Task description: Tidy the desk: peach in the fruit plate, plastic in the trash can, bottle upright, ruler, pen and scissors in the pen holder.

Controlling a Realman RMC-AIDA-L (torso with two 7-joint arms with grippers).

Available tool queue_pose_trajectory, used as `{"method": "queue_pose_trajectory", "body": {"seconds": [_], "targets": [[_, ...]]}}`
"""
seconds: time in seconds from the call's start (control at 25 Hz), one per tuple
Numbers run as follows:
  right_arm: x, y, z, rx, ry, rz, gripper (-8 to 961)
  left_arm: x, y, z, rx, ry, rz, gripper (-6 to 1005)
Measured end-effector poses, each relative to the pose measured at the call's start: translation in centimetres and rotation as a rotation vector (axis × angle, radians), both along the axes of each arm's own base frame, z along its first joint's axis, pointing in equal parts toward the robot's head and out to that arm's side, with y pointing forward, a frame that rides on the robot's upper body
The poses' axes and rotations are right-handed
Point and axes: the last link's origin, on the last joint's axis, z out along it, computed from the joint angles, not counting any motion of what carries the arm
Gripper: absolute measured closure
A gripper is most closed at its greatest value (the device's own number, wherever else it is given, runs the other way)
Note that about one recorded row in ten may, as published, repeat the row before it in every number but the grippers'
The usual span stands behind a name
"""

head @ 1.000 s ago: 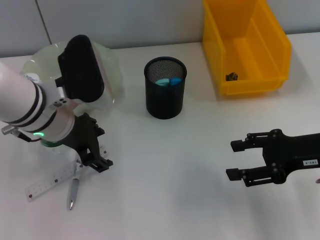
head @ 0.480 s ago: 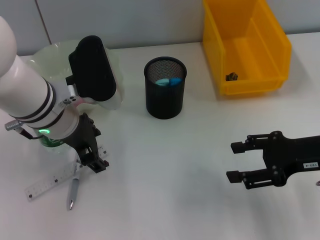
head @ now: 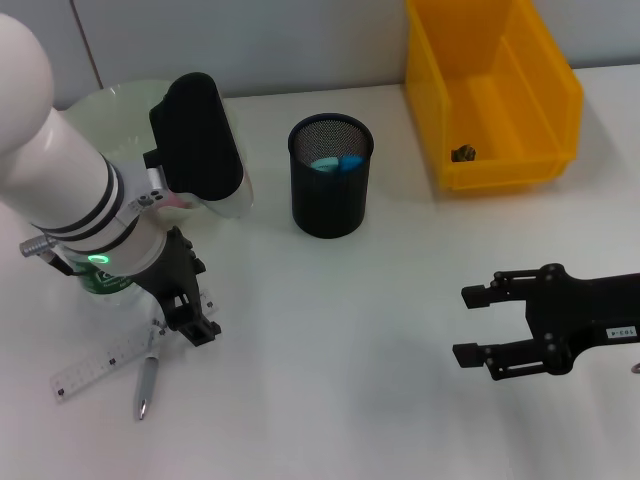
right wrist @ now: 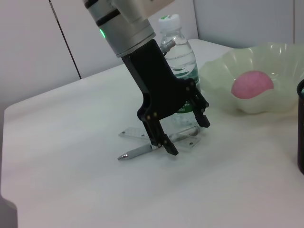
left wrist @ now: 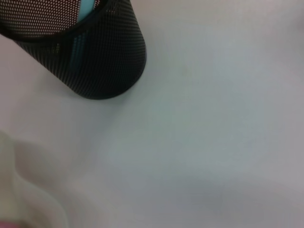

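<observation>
Head view: the left gripper (head: 188,318) stood low over the desk (head: 330,360), fingers spread and holding nothing. The pen (head: 146,384) and the ruler (head: 100,365) lay flat directly below and outboard of it; whether the fingertips touched the pen could not be told. The bottle (head: 98,282) stood just behind the claw, mostly hidden by the wrist. The pen holder (head: 331,176), with the blue scissors (head: 338,163) inside, stood well apart toward the centre. The trash can (head: 490,95) sat farthest off. The right gripper (head: 478,322) rested apart, open and empty.

Left wrist view: only the pen holder (left wrist: 85,52), bare desk and the edge of the fruit plate with a bit of the peach showed.

Right wrist view: the left gripper (right wrist: 187,134) stood in front of the pen (right wrist: 142,151), its fingertips open on the near side. The bottle (right wrist: 178,59) stood upright right behind. The peach (right wrist: 252,84) lay in the fruit plate (right wrist: 256,71) beyond.
</observation>
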Motion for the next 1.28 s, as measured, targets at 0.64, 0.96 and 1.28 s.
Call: {"method": "queue_pose_trajectory", "body": {"seconds": [0.64,0.96,1.28], "targets": [[0.21,-0.06,0.01,0.005,0.007,-0.008,192,-0.25,0.49,-0.28,-0.003,0.010,-0.005,184],[0.25,-0.08,-0.03,0.005,0.008,-0.009,192,-0.61,0.46,-0.32,-0.010,0.018,0.000,184],[0.28,-0.09,-0.12,0.002,0.010,-0.012,191,-0.54,0.64,-0.39,-0.008,0.024,-0.009,185]]}}
